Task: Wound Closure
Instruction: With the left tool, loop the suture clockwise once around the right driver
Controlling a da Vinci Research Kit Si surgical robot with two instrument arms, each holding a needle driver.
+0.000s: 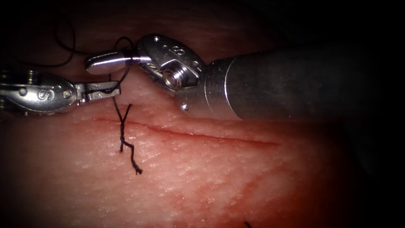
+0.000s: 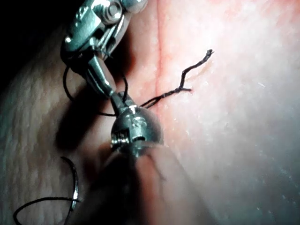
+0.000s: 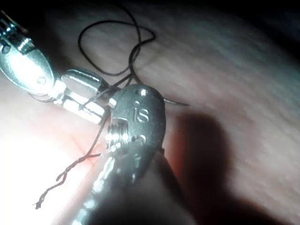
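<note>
**Both end effectors on the thread above the cut, needle off to the side**

We saw the left end effector (image 1: pixel 103 90) come in from 9 o'clock in the endoscope view, jaws pressed together and pinching the thread (image 1: pixel 121 126) just above the cut (image 1: pixel 190 135). The right end effector (image 1: pixel 105 61) reached in from 3 o'clock, its tip lying at 10 o'clock of the left tip, close to it. Its jaws looked pressed together, with the thread looped around them near the hinge. We could not tell whether they actually gripped the thread.

From the left jaws the thread ran down toward 6 o'clock, crossed the cut as a twisted pair, and entered the tissue (image 1: pixel 219 177) just below the cut line. A short frayed tail (image 1: pixel 136 165) lay on the tissue toward 5 o'clock of that entry. More thread (image 1: pixel 67 46) curled away at 11 o'clock of the tools.

In the left wrist view we saw a thin curved metal piece, likely the needle (image 2: pixel 74 180), lying free on the tissue with thread trailing from it. Neither tool held it. The right wrist view showed the left end effector (image 3: pixel 86 103) clamped on the thread beside the right tool's wrist (image 3: pixel 138 117).
</note>
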